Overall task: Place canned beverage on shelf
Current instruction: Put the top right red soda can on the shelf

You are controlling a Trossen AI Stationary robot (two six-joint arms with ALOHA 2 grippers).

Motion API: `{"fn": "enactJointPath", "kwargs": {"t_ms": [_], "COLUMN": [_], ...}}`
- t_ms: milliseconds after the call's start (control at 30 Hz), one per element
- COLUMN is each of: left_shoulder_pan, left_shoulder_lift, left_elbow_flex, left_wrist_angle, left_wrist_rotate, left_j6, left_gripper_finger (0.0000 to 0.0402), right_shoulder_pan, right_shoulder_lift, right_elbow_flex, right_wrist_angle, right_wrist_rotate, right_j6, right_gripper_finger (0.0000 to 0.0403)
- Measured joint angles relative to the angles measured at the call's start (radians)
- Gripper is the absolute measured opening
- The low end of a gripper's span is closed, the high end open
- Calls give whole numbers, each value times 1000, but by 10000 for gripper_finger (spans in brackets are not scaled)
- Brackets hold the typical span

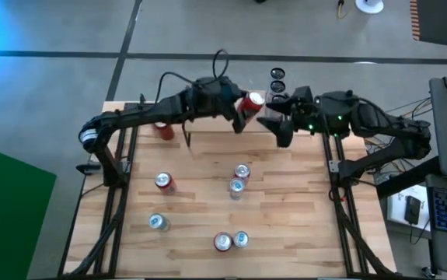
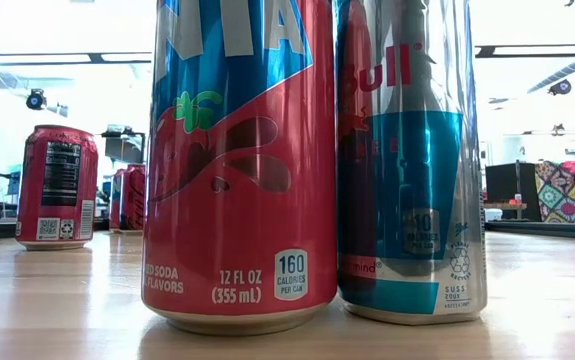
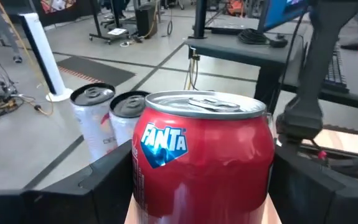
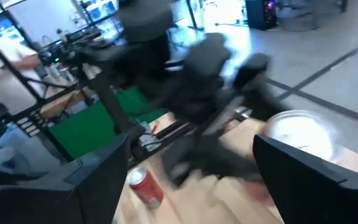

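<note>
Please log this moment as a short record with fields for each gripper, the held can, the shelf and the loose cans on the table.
left gripper: at the table's far edge, shut on the red Fanta can
right gripper: close beside the left one, fingers apart, holding nothing
shelf: three cans stand at the far edge beyond the grippers; the plank itself is hard to make out
loose cans: six upright on the wooden table, plus one red can under the left arm

Right wrist view. Own end effector with fingers spread apart; beyond it, the blurred dark left arm, a red can standing on the wooden bench, and a silver can top.
</note>
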Motion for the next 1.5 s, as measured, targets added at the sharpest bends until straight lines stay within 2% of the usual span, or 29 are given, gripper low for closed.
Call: {"fn": "enactJointPath", "kwargs": {"t_ms": [233,400,533,733,867,1133,1267,1500], "left_shoulder_pan": [116,168,187,223,247,275,299,345], "left_shoulder_lift": [78,138,139,146,143,141,145,226], "left_elbow_flex": [-1,-6,-6,-15,-38,-135,-152,-151], "left_wrist_angle": [248,235,263,249,312,562,574,606], "left_wrist_rotate": [188,206,214,239,273,382,448,555], "left_j6": [8,-8,-17,-39,-63,-99,-76,-101], "left_gripper_finger": [285,285,285,285,285,285,286,287], "right_shoulder_pan": [29,32,30,30,30,30,30,28], "right_shoulder_lift": [-36,-62,-85,-113,-136,-165,-173,-167], "right_elbow_flex": [1,0,0,-2,-2,-2,-2,-2], "right_wrist_angle": [-51,-70,-122,-158,-152,-154,-144,-83], "right_wrist_rotate": [83,102,163,184,190,197,296,362], "right_j6": [-11,14,28,28,29,-19,-85,-96], "right_gripper_finger": [326,326,326,326,325,325,325,325]}}
